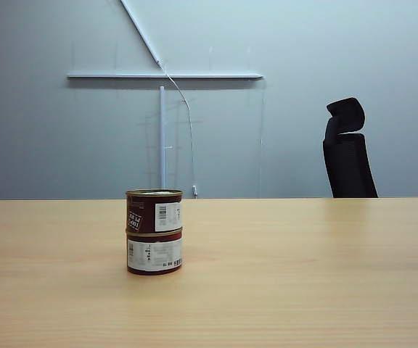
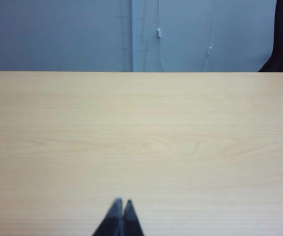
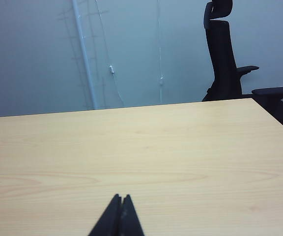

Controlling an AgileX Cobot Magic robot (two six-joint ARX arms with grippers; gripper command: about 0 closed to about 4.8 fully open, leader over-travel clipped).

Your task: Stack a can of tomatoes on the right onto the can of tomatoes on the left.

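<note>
Two dark red tomato cans with white labels stand stacked on the wooden table (image 1: 303, 275), left of centre in the exterior view. The upper can (image 1: 154, 211) sits squarely on the lower can (image 1: 154, 253). Neither arm appears in the exterior view. My left gripper (image 2: 120, 202) is shut over bare tabletop in the left wrist view, holding nothing. My right gripper (image 3: 121, 197) is likewise shut and empty over bare wood in the right wrist view. The cans show in neither wrist view.
A black office chair (image 1: 347, 152) stands behind the table's far right edge, seen also as the chair (image 3: 220, 54) in the right wrist view. A grey wall with a white rail and cable (image 1: 183, 116) is behind the table.
</note>
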